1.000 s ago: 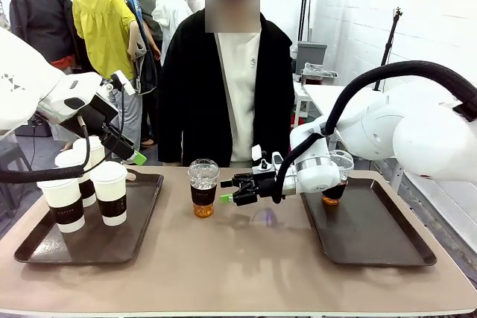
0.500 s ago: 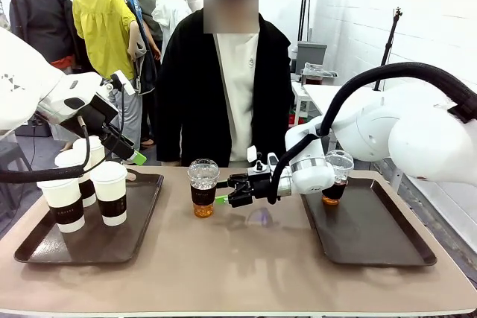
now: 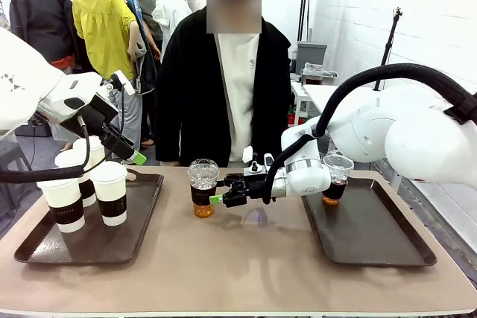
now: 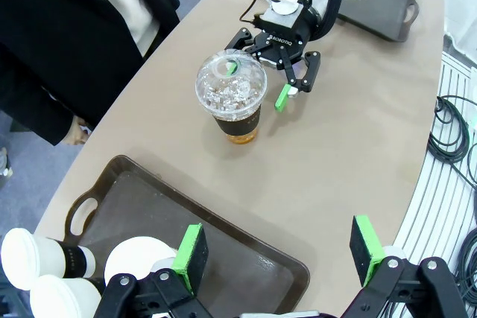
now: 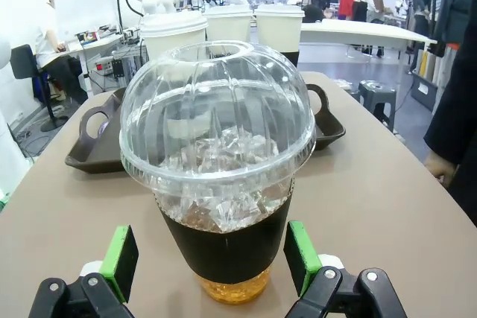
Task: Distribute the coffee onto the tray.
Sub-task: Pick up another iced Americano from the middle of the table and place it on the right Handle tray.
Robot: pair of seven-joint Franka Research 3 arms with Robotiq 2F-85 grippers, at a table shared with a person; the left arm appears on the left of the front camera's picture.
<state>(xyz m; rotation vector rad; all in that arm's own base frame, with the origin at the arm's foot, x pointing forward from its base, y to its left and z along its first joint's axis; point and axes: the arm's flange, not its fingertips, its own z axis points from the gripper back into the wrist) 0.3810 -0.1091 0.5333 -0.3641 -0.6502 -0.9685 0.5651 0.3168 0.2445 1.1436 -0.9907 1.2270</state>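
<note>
A clear dome-lidded cup of amber coffee (image 3: 203, 188) with a black sleeve stands on the bare table between the trays. My right gripper (image 3: 218, 198) is open at its right side. In the right wrist view its green pads (image 5: 121, 261) flank the cup's sleeve (image 5: 223, 247) with gaps on both sides. A second clear cup (image 3: 337, 176) stands on the right tray (image 3: 373, 247). Four white lidded paper cups (image 3: 110, 191) stand on the left tray (image 3: 82, 247). My left gripper (image 4: 278, 252) hangs open and holds nothing, above that tray's (image 4: 149, 199) near corner.
A person in a black jacket (image 3: 194, 94) stands at the far side, right behind the middle cup. Bare tan table (image 3: 246, 266) lies between the trays. Most of the right tray is bare. Cables (image 4: 455, 147) lie on the floor past the table edge.
My right gripper has moved left along the table until its open fingers reach around the middle cup. The left arm and all cups have stayed put.
</note>
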